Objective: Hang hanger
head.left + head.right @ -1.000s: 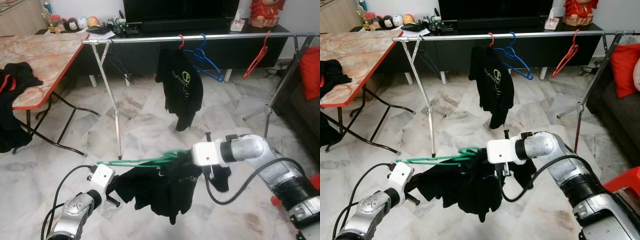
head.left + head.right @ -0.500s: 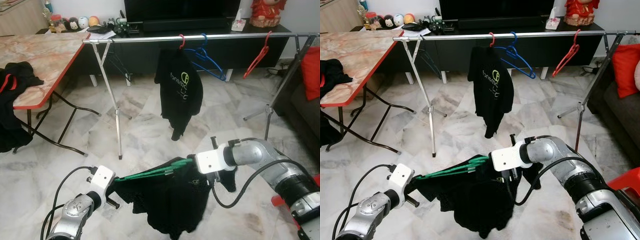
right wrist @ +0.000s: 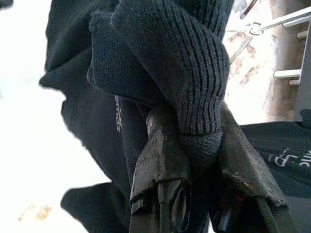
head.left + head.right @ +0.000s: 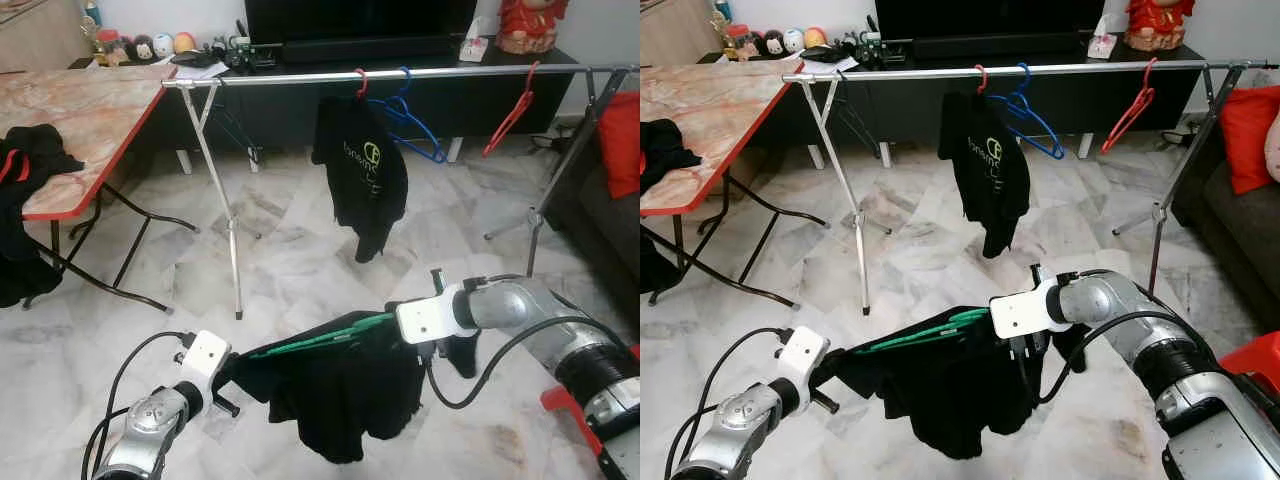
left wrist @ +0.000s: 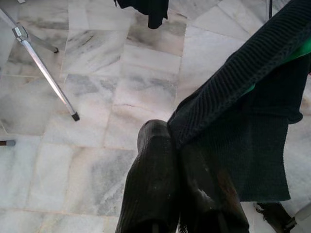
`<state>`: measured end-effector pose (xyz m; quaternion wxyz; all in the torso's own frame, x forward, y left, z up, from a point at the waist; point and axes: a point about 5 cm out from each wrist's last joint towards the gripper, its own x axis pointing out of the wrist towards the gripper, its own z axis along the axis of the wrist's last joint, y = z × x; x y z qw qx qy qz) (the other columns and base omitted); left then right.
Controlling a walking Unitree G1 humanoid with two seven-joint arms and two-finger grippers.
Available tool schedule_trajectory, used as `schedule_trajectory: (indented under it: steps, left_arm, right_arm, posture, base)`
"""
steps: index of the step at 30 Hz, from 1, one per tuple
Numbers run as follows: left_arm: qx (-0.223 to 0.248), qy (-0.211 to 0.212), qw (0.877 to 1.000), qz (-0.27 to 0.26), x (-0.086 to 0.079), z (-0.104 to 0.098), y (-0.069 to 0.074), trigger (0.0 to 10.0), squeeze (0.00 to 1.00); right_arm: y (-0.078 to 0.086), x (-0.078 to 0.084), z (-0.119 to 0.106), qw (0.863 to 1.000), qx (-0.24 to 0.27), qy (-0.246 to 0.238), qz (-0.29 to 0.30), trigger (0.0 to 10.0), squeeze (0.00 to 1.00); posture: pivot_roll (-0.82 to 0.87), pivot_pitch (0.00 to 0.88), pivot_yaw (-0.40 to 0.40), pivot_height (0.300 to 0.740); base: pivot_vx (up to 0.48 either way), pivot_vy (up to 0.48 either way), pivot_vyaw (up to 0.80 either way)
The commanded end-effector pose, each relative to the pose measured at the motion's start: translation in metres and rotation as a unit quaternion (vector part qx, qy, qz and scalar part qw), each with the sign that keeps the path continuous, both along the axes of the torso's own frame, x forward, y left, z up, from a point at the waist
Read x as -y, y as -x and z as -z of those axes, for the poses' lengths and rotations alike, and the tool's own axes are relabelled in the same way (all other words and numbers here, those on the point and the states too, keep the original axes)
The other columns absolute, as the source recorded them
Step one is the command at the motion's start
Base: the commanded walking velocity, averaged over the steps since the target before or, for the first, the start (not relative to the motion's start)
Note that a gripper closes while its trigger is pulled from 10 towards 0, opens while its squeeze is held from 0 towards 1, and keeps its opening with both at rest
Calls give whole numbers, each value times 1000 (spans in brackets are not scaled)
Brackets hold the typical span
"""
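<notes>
I have the black garment [image 4: 340, 395] on its green hanger [image 4: 320, 340] held low, well short of the far rail [image 4: 400, 75]. The left gripper [image 5: 187, 162] and right gripper [image 3: 194, 145] are each clenched on fabric. I'd raise both ends level, free the hook, and aim left of the hung shirt [image 4: 365, 175].

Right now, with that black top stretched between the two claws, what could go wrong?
The black top sits loosely on the green hanger and could slide off onto the floor. Both the left claw and the right claw pinch knitted cloth, so pulling apart might stretch it. The rail already holds a hung shirt, which could snag.
</notes>
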<state>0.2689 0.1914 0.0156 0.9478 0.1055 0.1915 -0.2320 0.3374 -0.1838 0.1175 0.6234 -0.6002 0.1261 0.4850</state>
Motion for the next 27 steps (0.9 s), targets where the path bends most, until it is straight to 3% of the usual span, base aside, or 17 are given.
schedule_trajectory:
  steps: [1, 8, 13, 20, 25, 27]
  left_arm:
    - [-20, -30, 999, -40, -31, 3, 8, 10000, 0]
    - [-14, -39, 998, -36, -35, -2, 5, 10000, 0]
    - [-15, -38, 999, -21, -32, -6, 4, 10000, 0]
    - [9, -7, 1000, 23, -19, -28, -3, 10000, 0]
    - [23, 20, 997, 65, -8, -47, -4, 10000, 0]
    - [23, 24, 996, 79, -4, -51, -4, 10000, 0]
  right_arm:
    - [-7, 32, -13, 997, 23, 58, 50, 0, 0]
    - [-5, 34, -3, 993, 24, 110, 45, 0, 0]
    - [-9, 33, -2, 990, 39, 120, 56, 0, 0]
    - [-5, 18, 16, 992, 27, 102, 71, 0, 0]
    - [0, 2, 32, 994, -5, 52, 101, 0, 0]
    - [1, 0, 36, 993, -2, 55, 101, 0, 0]
  posture:
    - [-102, 44, 71, 740]
    - [-96, 43, 70, 740]
    - [-96, 43, 70, 740]
    - [-89, 41, 66, 740]
    - [-86, 36, 64, 740]
    - [-83, 35, 63, 740]
  base:
    - [0, 0, 0]
    - [0, 0, 0]
    - [0, 0, 0]
    - [0, 0, 0]
    - [0, 0, 0]
    - [0, 0, 0]
